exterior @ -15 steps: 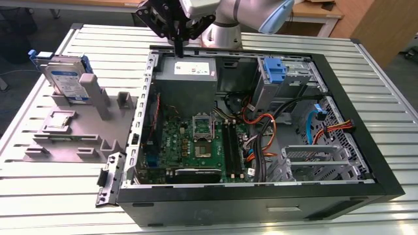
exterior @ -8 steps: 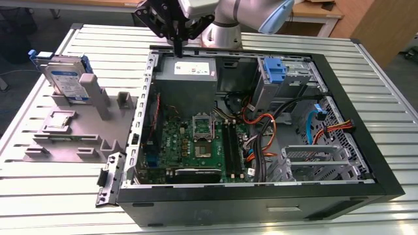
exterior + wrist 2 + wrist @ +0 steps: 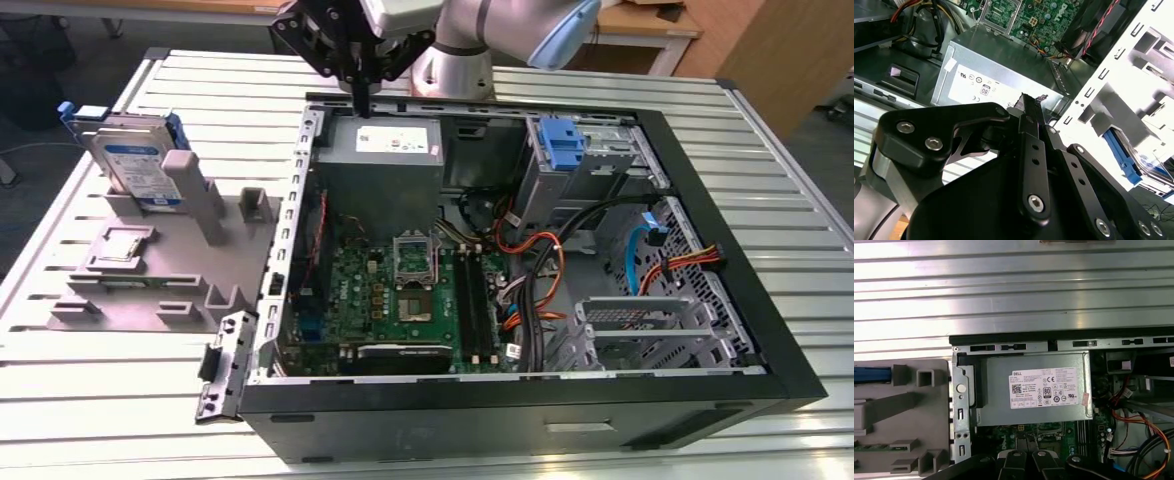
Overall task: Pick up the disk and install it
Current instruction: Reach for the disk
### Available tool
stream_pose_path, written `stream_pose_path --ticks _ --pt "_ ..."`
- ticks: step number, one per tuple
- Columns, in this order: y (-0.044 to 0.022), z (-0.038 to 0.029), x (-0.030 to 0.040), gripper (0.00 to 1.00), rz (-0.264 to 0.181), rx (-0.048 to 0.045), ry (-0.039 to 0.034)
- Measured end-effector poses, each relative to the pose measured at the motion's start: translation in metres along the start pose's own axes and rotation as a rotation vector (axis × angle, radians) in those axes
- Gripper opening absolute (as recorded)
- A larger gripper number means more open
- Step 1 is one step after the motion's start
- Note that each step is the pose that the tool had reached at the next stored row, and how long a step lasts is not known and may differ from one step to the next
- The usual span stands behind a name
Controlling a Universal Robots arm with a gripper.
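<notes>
In the exterior view, an open case (image 3: 534,410) lies on a slatted table (image 3: 120,400). The gripper (image 3: 360,108) hangs over the case's far edge, just above the power supply (image 3: 380,140). Its fingers are drawn together to a single tip, with nothing between them. The disk (image 3: 140,160) stands on edge in a grey holder (image 3: 147,270) outside the case, near the table's far corner on the exterior view's left (well apart from the gripper). A blue latch (image 3: 563,145) sits inside the case, beside the power supply.

In the second wrist view, the gripper (image 3: 1029,100) is black and its fingers meet at the tip, empty. Past them lies the power supply (image 3: 994,85) with its white sticker. The disk (image 3: 1124,155) shows beyond the case's white metal frame, blue carrier toward the camera.

In the first wrist view, the power supply (image 3: 1034,390) sits in a corner of the case, against the wall next to the bare table (image 3: 1014,300). The gripper (image 3: 1026,459) juts in over the motherboard. The holder (image 3: 904,405) lies outside the case wall, and the disk (image 3: 871,375) shows there as a thin blue strip.
</notes>
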State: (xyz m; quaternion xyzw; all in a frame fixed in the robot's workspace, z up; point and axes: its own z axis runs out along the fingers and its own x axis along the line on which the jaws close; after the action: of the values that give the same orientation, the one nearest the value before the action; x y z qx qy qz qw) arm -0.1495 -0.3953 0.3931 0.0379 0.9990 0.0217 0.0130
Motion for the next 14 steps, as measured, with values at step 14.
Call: stream_pose_path --ticks 14 --pt "-0.0005 0.0001 0.0082 0.1 0.0 0.0 0.0001"
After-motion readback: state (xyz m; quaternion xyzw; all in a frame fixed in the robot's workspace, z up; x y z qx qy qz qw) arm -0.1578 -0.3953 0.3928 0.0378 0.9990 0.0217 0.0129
